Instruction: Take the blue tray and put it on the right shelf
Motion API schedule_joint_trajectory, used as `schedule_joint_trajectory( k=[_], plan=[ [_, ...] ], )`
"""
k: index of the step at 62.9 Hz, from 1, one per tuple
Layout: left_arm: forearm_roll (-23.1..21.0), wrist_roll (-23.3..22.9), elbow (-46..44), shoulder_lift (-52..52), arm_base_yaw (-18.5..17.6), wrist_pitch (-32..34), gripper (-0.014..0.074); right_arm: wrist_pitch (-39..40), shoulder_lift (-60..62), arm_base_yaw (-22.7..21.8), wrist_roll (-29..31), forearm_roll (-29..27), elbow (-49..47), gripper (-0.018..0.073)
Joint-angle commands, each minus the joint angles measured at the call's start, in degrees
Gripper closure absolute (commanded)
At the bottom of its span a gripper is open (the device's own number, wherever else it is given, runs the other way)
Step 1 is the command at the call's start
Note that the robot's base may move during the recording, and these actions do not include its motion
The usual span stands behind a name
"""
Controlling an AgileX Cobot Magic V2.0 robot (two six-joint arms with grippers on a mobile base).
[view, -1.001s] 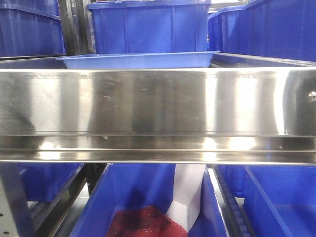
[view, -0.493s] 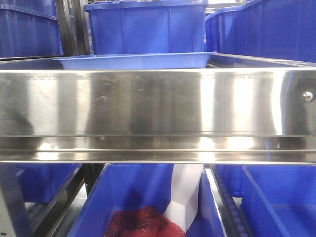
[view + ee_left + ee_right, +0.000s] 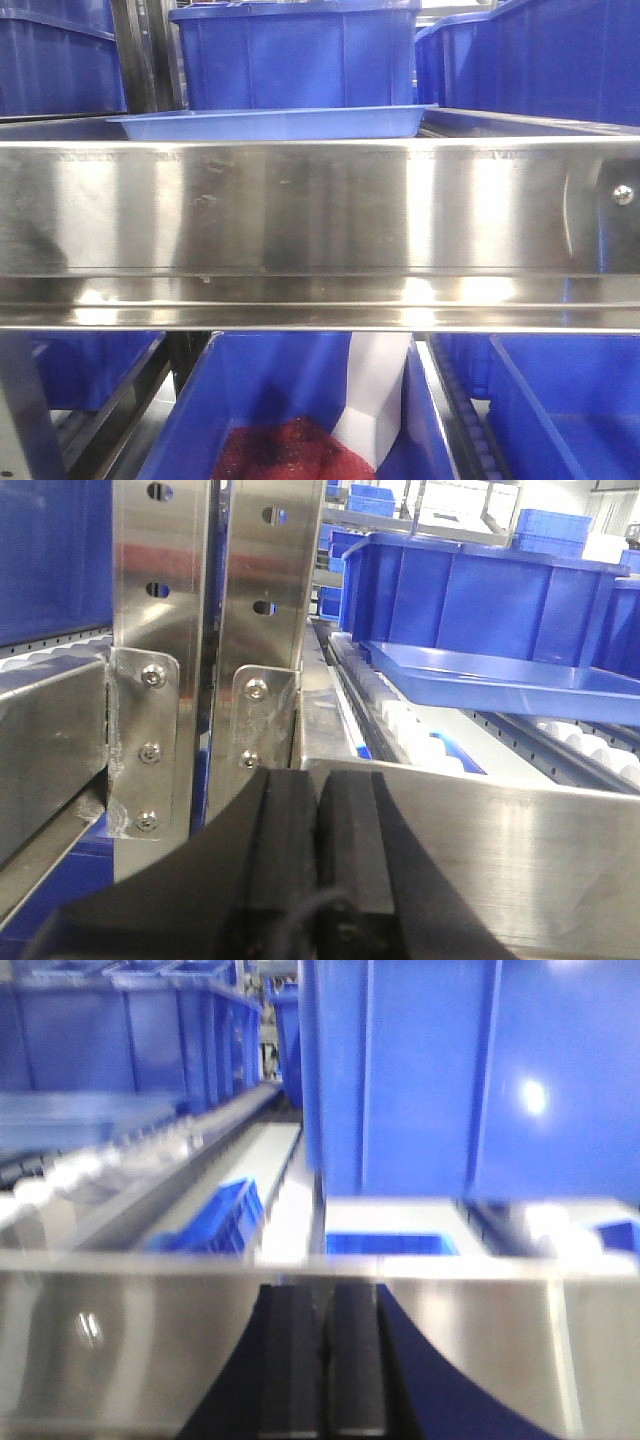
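Two black-padded grippers, left and right, clenched empty before glossy blue tray on brushed-steel shelf.

The blue tray is shallow, glossy and light blue, with a flared rim and rounded corners. It lies flat on the middle shelf, just behind the shelf's wide, reflective steel front lip. In the left wrist view the blue tray rests on the shelf's rollers, beyond and to the right of the closed left fingers, well apart from them.
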State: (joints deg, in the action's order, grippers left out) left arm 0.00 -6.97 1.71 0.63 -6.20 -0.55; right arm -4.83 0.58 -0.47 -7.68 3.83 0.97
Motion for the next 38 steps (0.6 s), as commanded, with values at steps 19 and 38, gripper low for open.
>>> schedule_joint_trajectory(
  k=[19, 38],
  plan=[
    [0.0, 0.14, 1.65, 0.89, -0.45, 4.81, 0.0645, 6.11, 1.15, -0.36, 0.79, -0.2, -0.6, 0.0508],
    [0.0, 0.14, 1.65, 0.89, -0.45, 4.81, 0.0645, 5.84, 1.15, -0.36, 0.79, -0.2, -0.6, 0.0508]
  ],
)
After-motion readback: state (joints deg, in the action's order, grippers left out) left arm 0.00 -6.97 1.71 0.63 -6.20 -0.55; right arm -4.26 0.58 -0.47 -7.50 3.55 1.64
